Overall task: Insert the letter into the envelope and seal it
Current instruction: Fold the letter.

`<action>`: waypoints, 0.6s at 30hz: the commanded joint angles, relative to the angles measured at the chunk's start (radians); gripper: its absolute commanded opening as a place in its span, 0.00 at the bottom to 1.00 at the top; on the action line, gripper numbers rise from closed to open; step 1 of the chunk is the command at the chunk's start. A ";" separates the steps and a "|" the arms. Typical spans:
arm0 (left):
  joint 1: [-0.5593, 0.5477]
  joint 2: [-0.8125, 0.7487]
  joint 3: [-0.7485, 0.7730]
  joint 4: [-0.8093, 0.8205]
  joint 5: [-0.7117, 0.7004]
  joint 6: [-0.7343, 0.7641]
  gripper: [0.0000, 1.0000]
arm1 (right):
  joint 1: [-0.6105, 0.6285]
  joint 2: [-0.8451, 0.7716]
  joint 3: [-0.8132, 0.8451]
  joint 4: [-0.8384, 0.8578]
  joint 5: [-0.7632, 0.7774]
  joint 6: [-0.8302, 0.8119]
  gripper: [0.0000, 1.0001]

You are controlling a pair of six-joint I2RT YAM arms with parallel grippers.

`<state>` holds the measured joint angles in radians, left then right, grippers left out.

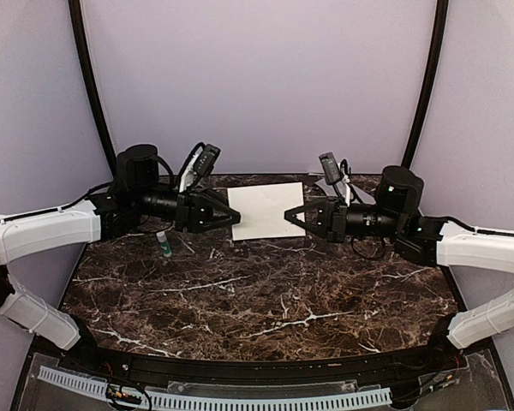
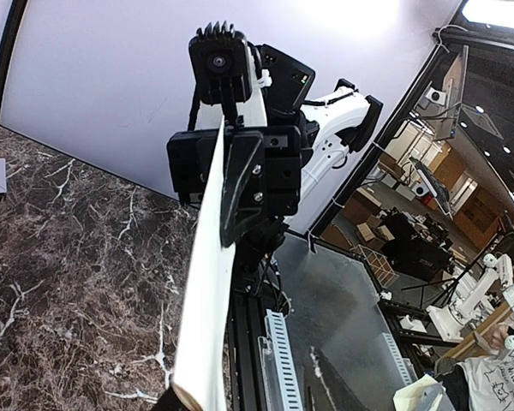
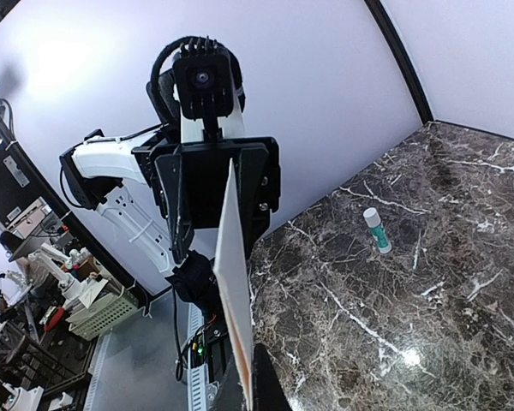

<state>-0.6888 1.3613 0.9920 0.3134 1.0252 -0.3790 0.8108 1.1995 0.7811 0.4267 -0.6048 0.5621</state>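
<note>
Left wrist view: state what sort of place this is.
Probably a robotics lab: a marble-patterned table inside a grey-walled booth, with other white robot arms and cardboard boxes beyond it.

No text can be read. At five o'clock in the left wrist view, a white surface carries dark handwriting, too small to make out.

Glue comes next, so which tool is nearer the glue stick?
Left. The left tool is at the letter's left edge, with the glue stick on the table close beside that arm; the right tool is at the letter's opposite edge.
</note>
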 commanded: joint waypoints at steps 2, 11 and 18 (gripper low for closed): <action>0.008 0.001 -0.018 0.094 0.027 -0.060 0.31 | 0.009 0.043 0.010 0.059 -0.046 0.017 0.00; 0.008 0.010 -0.022 0.107 0.030 -0.075 0.26 | 0.012 0.027 -0.038 0.183 0.002 0.055 0.00; 0.008 0.009 -0.021 0.096 0.018 -0.066 0.20 | 0.011 0.050 -0.012 0.164 -0.012 0.044 0.00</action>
<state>-0.6834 1.3743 0.9791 0.3882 1.0355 -0.4549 0.8165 1.2457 0.7521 0.5388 -0.6201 0.6044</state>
